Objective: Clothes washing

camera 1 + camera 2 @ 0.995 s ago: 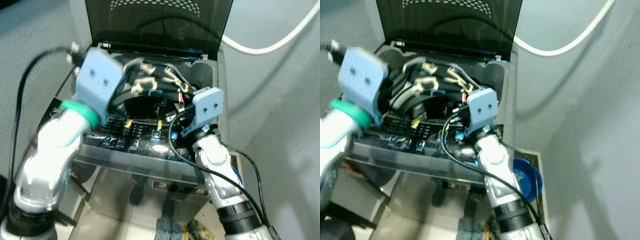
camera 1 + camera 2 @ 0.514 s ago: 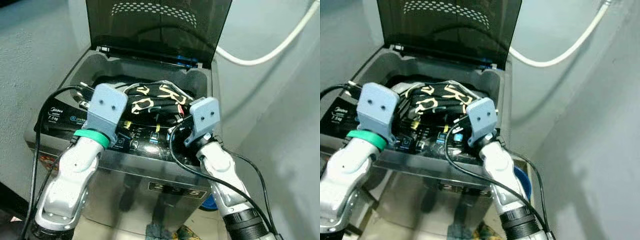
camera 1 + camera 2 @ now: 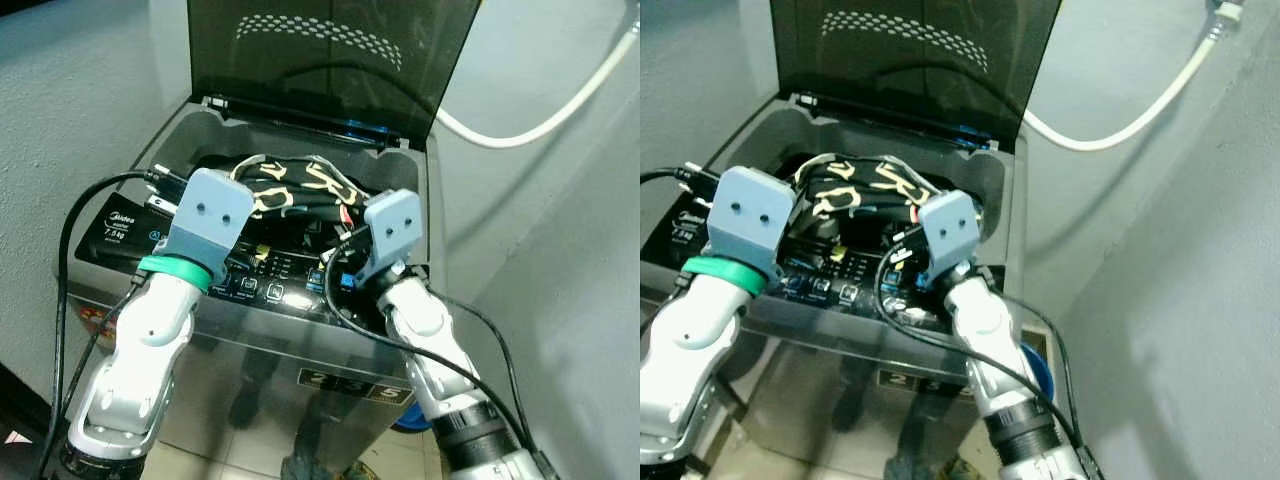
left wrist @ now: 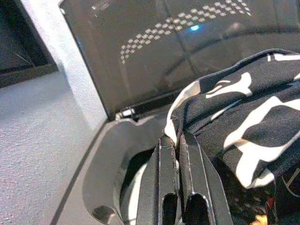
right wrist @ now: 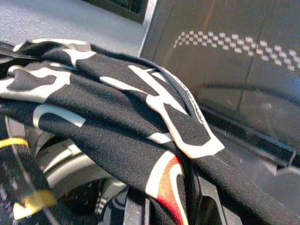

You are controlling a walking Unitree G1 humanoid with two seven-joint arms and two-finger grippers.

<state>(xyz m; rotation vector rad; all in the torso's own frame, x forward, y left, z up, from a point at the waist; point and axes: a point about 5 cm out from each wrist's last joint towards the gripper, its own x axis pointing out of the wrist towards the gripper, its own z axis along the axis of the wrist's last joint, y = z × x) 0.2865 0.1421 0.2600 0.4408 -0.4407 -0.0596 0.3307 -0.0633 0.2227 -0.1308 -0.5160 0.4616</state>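
We stand before the washer (image 3: 300, 370), its tinted lid (image 3: 330, 55) raised at the top centre of the head views. Both our wrists are held over the control panel (image 3: 270, 290) in the middle of the frame.

The task's thing, a black garment (image 3: 290, 185) with pale markings, lies bunched across the drum opening just below the lid hinge. It sits high in the mouth and partly over the rim, not down inside. In the left wrist view pale drum wall (image 4: 133, 199) shows beneath it.

Our left gripper (image 4: 180, 187) has its two fingers nearly together, with only a thin gap. The cloth lies right at the tips, but we cannot tell whether any of it is pinched. Our right gripper (image 5: 164, 211) is draped over by the garment, which hides the finger gap, so we cannot tell if it is wide, narrow or holding.

As we judge it, loading is under way but unfinished. The lid is open and the garment has reached the washer. Left to do:

- Get the cloth fully down into the drum.
- Clear both grippers.
- Shut the lid.
- Start a cycle at the panel.

More cloth (image 3: 300, 468) lies on the floor at the bottom centre, by the washer's foot. It may also need loading, though we cannot say what it is.
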